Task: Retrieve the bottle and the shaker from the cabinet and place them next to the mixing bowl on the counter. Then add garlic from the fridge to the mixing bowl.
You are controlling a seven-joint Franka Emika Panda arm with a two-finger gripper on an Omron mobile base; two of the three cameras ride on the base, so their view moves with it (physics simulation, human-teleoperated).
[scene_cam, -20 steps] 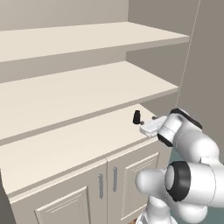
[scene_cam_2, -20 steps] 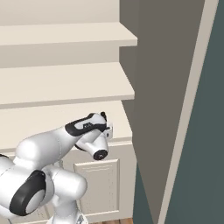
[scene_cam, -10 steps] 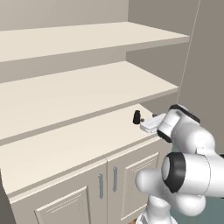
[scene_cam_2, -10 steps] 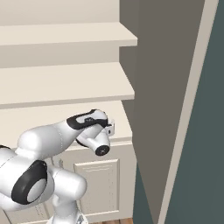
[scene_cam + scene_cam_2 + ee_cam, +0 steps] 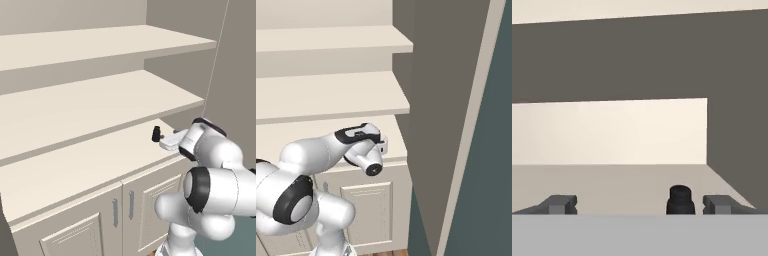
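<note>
Hand (image 5: 640,204) wide open, holding nothing — shaker (image 5: 679,200) between its fingers, no label legible

— Any lettering, labels or numbers you can read from there?

— None. I see no print on the cabinet (image 5: 100,165), its shelves or its doors, and the shaker (image 5: 679,200) is plain black with no mark I can make out.

— Brands or signs?

— I find none.

A kitchen: cream cabinet (image 5: 100,200) with open shelves, panelled doors.
</note>
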